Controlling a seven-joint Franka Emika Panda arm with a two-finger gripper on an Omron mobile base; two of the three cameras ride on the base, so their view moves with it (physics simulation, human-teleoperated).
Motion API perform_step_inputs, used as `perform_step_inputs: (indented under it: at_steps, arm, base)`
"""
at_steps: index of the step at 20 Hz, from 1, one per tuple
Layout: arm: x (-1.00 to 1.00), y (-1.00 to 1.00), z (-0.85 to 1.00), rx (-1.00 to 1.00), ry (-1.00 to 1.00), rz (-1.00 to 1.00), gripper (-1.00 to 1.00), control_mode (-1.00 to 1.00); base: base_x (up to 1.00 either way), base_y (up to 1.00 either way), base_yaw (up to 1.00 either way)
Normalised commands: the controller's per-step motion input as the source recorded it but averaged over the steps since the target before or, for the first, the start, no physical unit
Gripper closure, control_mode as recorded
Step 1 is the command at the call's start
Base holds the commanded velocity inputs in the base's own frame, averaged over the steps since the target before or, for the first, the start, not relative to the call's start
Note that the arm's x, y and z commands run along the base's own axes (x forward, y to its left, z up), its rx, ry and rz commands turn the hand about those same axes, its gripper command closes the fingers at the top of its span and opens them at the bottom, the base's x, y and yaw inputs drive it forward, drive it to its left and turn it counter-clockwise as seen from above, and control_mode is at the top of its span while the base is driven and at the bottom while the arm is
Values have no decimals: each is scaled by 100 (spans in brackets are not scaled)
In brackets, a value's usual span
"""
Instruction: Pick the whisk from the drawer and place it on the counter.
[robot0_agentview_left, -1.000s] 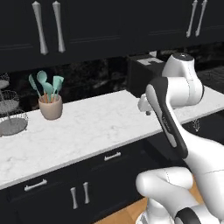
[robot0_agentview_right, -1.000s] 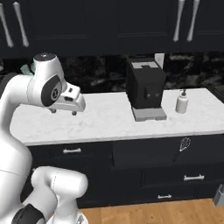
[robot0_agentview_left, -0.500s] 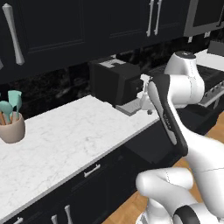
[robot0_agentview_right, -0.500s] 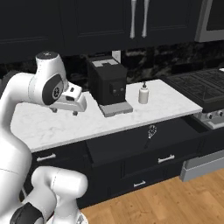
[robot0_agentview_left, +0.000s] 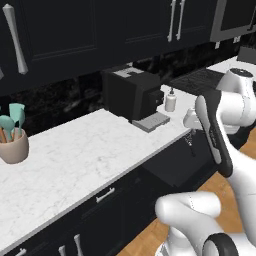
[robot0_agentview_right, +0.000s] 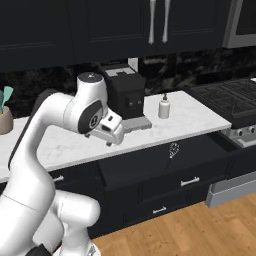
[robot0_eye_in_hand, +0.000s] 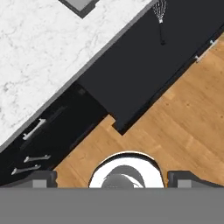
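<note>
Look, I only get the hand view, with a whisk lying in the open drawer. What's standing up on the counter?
Observer: A black coffee machine stands on the counter, against the back wall.
Operator: Anything next to it?
Observer: A small white soap bottle stands to its right, not touching it.
Operator: And way over on the other side?
Observer: A beige cup holding teal spatulas stands far to the left.

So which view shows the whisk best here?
The hand view: the whisk lies in the open drawer, wire head toward the counter. The right base view shows it smaller; the left base view partly, beside the arm.
</note>
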Motion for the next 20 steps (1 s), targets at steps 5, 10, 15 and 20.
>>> perform_step_inputs:
  at_steps: [5,10,15,20]
  arm:
    - [49,-100,-82,12,12,-20,-100,-100]
    - [76,-100,-55,2,4,-18,-100,-100]
    - [78,-100,-34,0,7,-21,-100,-100]
    - [63,-100,-52,-1,13,-36,-100,-100]
  base:
    - [0,0,0]
    - [0,0,0]
    - [0,0,0]
    - [0,0,0]
